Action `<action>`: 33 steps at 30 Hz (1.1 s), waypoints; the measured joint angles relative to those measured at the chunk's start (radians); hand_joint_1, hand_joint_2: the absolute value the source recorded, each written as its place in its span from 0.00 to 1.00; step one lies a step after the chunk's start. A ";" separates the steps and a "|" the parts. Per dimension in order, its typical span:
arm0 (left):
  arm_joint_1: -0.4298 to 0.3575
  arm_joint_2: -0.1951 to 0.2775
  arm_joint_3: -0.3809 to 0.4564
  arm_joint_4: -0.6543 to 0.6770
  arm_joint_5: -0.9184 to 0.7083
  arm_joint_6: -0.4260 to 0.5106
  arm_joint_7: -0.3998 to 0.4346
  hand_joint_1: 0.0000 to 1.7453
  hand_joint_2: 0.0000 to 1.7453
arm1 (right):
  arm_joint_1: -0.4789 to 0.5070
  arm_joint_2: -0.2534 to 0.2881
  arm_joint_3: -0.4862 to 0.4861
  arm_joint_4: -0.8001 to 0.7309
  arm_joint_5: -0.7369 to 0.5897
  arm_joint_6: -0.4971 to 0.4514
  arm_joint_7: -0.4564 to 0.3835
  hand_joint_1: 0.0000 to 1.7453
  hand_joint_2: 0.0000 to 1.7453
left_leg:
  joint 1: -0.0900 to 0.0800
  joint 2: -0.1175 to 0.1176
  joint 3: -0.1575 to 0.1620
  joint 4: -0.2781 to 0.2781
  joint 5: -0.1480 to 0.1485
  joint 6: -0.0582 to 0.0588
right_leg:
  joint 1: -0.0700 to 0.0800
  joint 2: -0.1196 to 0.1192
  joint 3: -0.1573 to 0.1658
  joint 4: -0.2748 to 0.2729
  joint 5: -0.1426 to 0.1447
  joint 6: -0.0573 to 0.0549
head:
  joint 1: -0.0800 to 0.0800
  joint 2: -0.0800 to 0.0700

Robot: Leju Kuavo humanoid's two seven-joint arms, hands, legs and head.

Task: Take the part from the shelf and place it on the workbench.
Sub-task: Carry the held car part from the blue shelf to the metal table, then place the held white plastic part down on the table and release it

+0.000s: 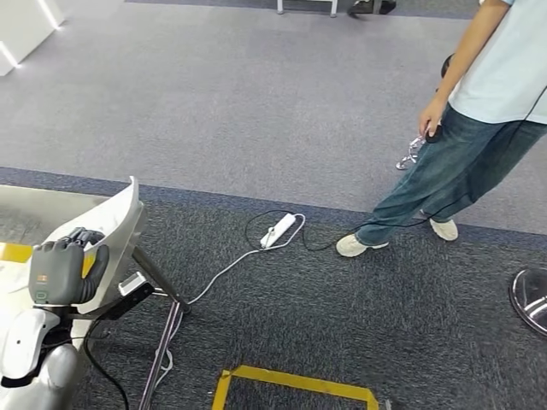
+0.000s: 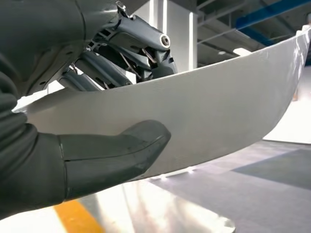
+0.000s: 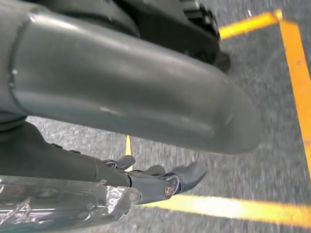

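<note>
The part (image 1: 122, 224) is a long, curved white panel, held at the lower left of the head view. My left hand (image 1: 61, 272) grips it near one end. In the left wrist view the thick thumb (image 2: 110, 160) presses one face of the part (image 2: 220, 111) and the dark fingers (image 2: 139, 46) wrap over its edge. My right hand (image 3: 161, 182) hangs over the carpet with its fingers stretched out and nothing in them.
A person (image 1: 477, 128) stands at the right holding a small device with a cord. A white power strip (image 1: 279, 229) and its cables lie on the dark carpet. Yellow floor tape (image 1: 297, 382) runs near my feet. A round metal base (image 1: 532, 299) sits at the right edge.
</note>
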 joint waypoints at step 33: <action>0.017 -0.008 0.005 -0.003 -0.013 -0.025 0.021 1.00 1.00 | 0.002 0.002 -0.002 0.000 -0.001 -0.012 -0.007 0.00 0.00 | -0.003 0.064 -0.035 0.060 -0.038 -0.011 | 0.001 -0.036 0.016 -0.021 -0.001 -0.021 | -0.009 0.000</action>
